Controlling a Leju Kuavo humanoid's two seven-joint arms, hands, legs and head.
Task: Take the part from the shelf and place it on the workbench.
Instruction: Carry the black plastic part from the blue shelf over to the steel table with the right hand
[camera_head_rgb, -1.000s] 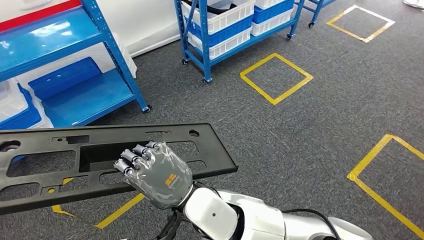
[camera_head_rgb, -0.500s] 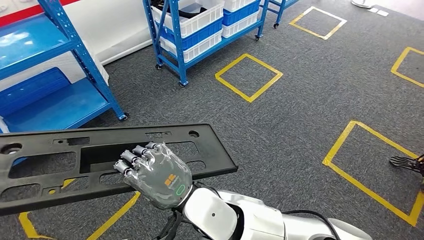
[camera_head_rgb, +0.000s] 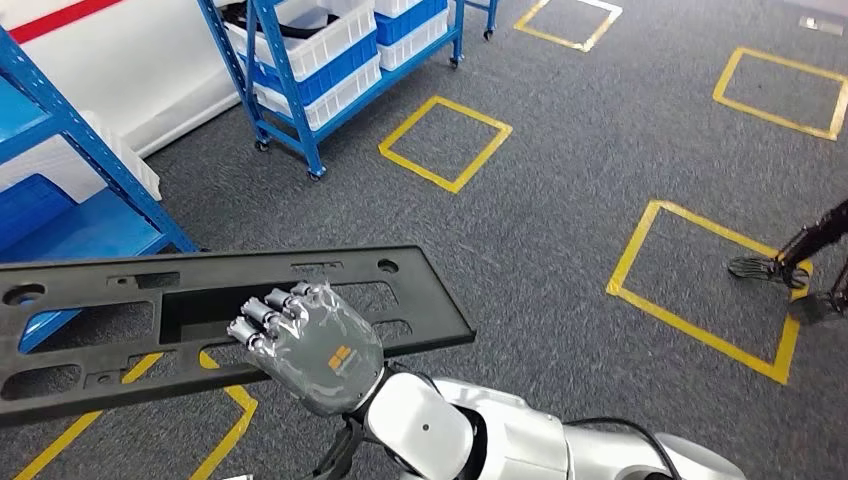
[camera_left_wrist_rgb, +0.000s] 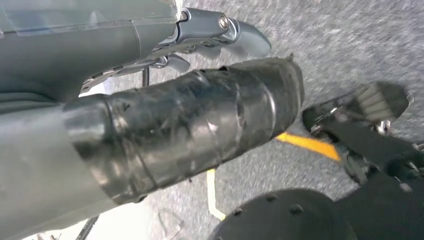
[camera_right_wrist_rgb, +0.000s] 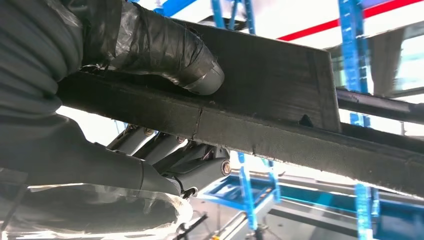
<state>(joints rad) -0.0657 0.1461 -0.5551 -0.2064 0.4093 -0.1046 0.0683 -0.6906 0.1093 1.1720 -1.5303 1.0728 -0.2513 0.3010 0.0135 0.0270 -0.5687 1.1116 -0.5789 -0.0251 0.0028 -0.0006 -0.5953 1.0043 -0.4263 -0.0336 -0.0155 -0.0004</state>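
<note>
Part (camera_head_rgb: 210, 310): long flat black plastic panel, matte, pierced with rectangular cut-outs and a few round holes, carried level above the floor and running off the left edge of the head view. From the right wrist view its underside (camera_right_wrist_rgb: 280, 85) is a rough, grainy moulding with a raised rib and a thick edge.

Floor (camera_head_rgb: 600, 150): dark grey short-pile carpet marked with yellow tape squares (camera_head_rgb: 445, 142).

Shelf units: blue painted steel racks on castors, one at left (camera_head_rgb: 90, 160) and one further back (camera_head_rgb: 290, 80) loaded with white and blue plastic bins (camera_head_rgb: 320, 50).

Right arm (camera_head_rgb: 500, 435): glossy silver-white shell, rising from below.

Right hand (camera_head_rgb: 310, 345): grey moulded back wrapped in clear film, fingers (camera_head_rgb: 265, 315) curled over the near edge of the part into a cut-out; the tape-wrapped thumb (camera_right_wrist_rgb: 170, 50) presses the opposite face, so the panel is clamped between them.

Left hand (camera_left_wrist_rgb: 165, 125): thick thumb wrapped in shiny black tape, metal-linked fingers beside it; the hand is open and empty.

Black spindly feet of another robot at the right edge, on a tape square.
</note>
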